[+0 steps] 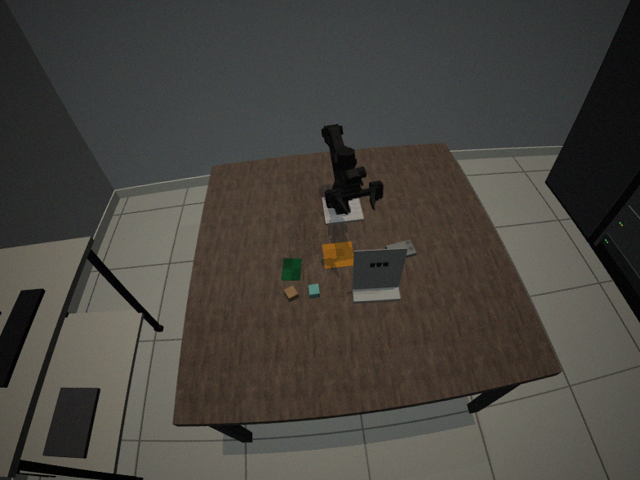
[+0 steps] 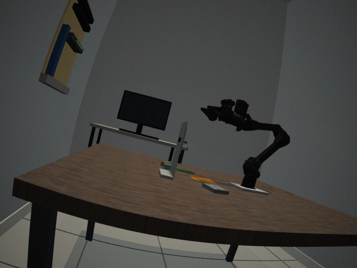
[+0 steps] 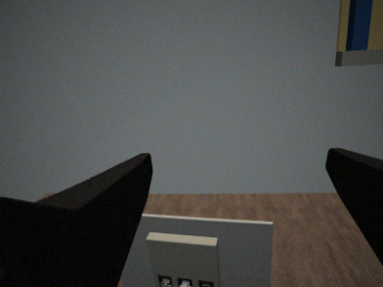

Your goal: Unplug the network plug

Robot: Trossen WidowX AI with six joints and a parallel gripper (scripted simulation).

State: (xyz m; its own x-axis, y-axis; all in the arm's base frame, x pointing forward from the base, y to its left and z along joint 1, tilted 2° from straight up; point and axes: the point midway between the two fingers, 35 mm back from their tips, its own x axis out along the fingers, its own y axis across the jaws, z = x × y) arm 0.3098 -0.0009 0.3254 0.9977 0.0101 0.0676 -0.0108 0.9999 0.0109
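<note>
The upright grey panel stands on a white foot. In the wrist view a pale socket block with three dark openings faces me, cut by the lower edge. The middle opening holds something light. A small blue piece beside the panel may be the plug; its tab cannot be made out. A flat orange square lies on the table between my base and the panel. My gripper is open and empty, raised above panel height, short of the panel on its socket side.
A green flat patch, a teal cube and a brown-orange block lie to the side of the panel. A low grey box lies near the panel on its socket side.
</note>
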